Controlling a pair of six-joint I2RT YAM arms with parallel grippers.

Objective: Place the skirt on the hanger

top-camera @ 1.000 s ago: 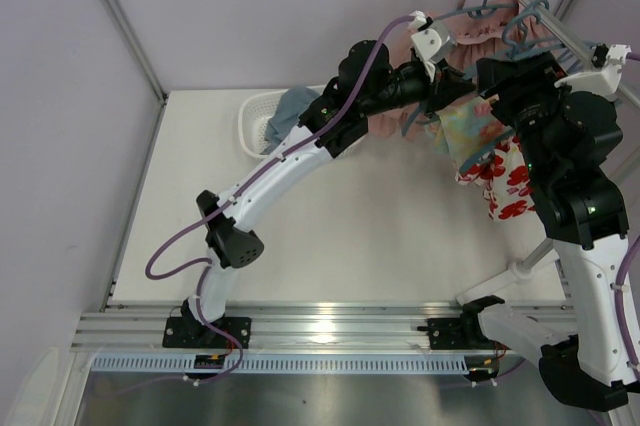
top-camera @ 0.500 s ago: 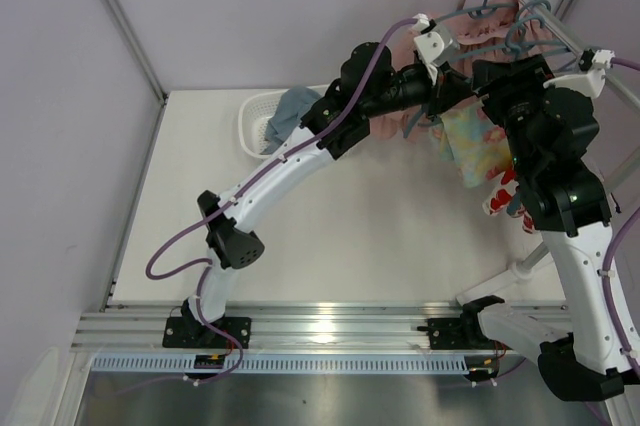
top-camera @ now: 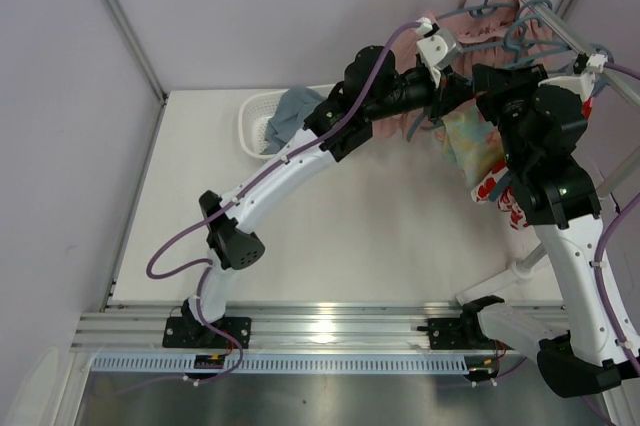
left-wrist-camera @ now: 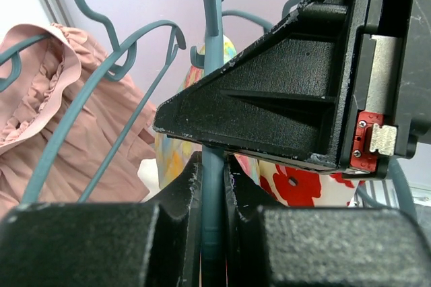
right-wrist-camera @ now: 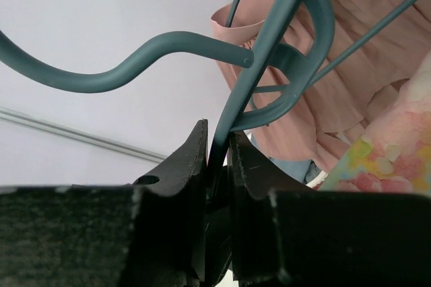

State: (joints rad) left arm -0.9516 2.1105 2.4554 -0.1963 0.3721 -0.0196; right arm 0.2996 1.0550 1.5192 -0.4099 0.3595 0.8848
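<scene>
Top external view: over the last second the right arm has barely moved, its gripper closing on the hanger. Left fingers [left-wrist-camera: 180, 196] and right fingers [right-wrist-camera: 182, 166] each clamp the hanger [left-wrist-camera: 213, 44]. The skirt hangs between them, so hooking onto the rail probably comes next.

Skirt [top-camera: 466, 142] half hidden behind right arm [top-camera: 560, 191], hanger [left-wrist-camera: 213, 38] cut off at left wrist view's top
</scene>
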